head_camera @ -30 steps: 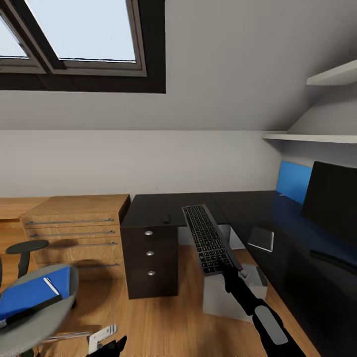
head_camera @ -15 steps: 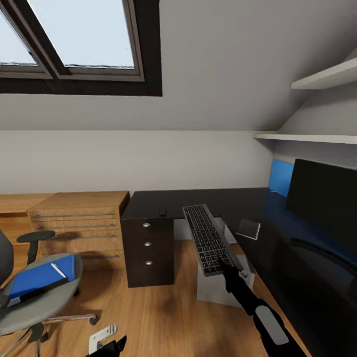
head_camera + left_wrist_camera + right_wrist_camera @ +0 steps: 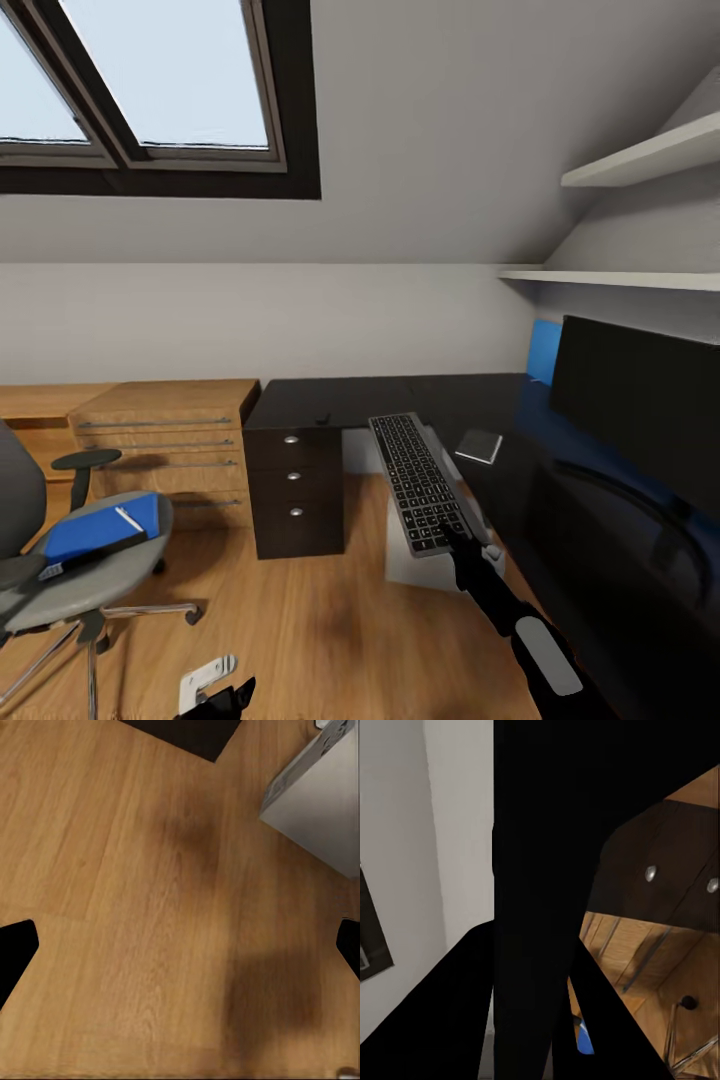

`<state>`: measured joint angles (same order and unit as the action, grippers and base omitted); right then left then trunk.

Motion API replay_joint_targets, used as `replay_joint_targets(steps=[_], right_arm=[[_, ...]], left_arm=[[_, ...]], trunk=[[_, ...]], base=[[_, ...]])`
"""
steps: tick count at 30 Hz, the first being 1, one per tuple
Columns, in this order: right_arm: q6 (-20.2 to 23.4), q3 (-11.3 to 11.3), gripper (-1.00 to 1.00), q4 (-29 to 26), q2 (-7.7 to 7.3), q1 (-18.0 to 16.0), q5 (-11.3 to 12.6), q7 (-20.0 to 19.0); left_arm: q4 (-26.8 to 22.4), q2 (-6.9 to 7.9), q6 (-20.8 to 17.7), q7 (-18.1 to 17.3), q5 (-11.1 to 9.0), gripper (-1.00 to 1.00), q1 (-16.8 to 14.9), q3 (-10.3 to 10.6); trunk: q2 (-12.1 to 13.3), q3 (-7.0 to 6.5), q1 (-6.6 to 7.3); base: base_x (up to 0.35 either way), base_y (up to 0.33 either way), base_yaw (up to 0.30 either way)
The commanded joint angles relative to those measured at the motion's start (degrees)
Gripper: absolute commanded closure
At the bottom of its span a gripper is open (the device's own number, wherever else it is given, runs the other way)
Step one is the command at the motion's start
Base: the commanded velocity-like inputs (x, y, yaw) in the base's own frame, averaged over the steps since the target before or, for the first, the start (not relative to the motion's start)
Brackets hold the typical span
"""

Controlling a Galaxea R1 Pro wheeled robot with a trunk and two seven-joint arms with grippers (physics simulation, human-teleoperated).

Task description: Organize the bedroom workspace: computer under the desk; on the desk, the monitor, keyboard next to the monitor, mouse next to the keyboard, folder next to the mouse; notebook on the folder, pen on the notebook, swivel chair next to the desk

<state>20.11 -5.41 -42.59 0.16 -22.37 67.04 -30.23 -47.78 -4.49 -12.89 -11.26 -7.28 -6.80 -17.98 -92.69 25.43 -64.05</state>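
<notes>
view has pulled back vs a sec ago: more of the monitor (image 3: 640, 400) and desk (image 3: 400, 392) in frame, swivel chair (image 3: 75, 570) further in, so base is backing away from the desk w/ the keyboard (image 3: 418, 482) carried level. right gripper (image 3: 452, 535) clamped on keyboard's near end. left gripper (image 3: 180, 949) fingers spread, nothing between, over floor beside the computer (image 3: 319, 795). count: 1 folder (image 3: 95, 528) on chair seat w/ 1 pen (image 3: 128, 519) on it, 1 notebook (image 3: 479, 446) and 1 mouse (image 3: 323, 417) on desk, 3 desk drawers.
</notes>
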Motion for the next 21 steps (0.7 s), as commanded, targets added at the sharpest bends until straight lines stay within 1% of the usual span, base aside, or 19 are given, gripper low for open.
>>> replay_joint_targets(steps=[1,15,21], right_arm=[[0.55,-0.13,1.00,0.00,0.02,-0.04,0.72,-0.09],[0.56,-0.13,1.00,-0.02,0.02,-0.04,0.72,-0.14],[0.82,-0.13,1.00,0.00,-0.86,-0.04,0.77,-0.45]], left_arm=[[-0.10,-0.08,-0.56,-0.34,-0.55,-1.00,-0.05,-0.30],[-0.11,-0.08,-0.55,-0.34,-0.54,-1.00,-0.05,-0.30],[-0.12,-0.08,-0.56,-0.34,-0.54,-1.00,-0.02,-0.30]], trunk=[[-0.04,0.06,0.03],[-0.04,0.06,0.03],[-0.04,0.06,0.03]], base=[[-0.275,-0.106,0.000],[-0.274,-0.107,0.000],[-0.192,-0.042,0.000]])
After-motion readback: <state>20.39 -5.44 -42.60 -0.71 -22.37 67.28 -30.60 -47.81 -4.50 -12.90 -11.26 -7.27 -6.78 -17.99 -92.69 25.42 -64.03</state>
